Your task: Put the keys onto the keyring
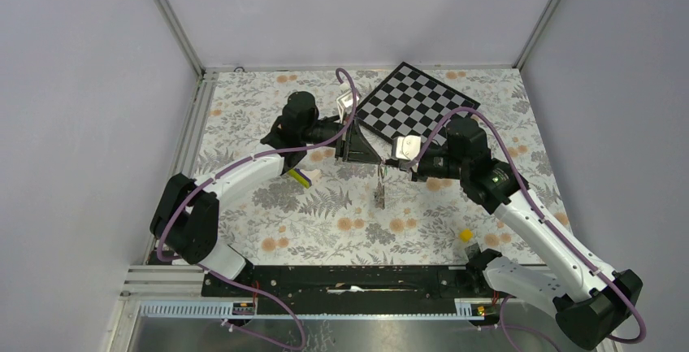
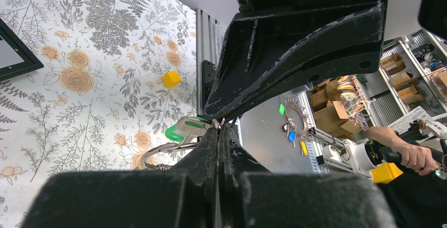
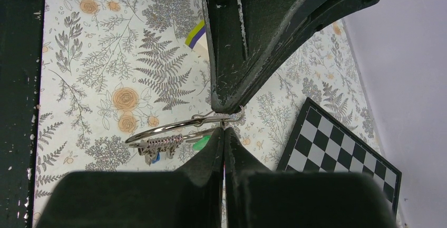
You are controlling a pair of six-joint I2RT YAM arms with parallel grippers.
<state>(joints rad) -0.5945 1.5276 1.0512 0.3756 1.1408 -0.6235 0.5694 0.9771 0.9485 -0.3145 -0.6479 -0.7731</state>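
Note:
The keyring (image 1: 380,183) is a thin silver wire ring that hangs between my two grippers above the mat's middle. My left gripper (image 1: 367,159) is shut on the ring's hooked end (image 2: 219,124). My right gripper (image 1: 392,162) is shut on the ring's wire (image 3: 224,125). In the right wrist view the ring (image 3: 158,130) stretches left from the fingertips with a coiled bunch on it. A blue key (image 3: 152,157) hangs under the bunch. The green key (image 2: 179,130) lies against the left fingers and also shows in the right wrist view (image 3: 202,142). I see a black key beyond the mat.
A yellow-white-purple wedge block (image 1: 299,176) lies left of the grippers under the left arm. A small yellow cube (image 1: 465,235) sits at the front right. A chessboard (image 1: 416,102) lies at the back. A black rail (image 1: 349,280) runs along the near edge.

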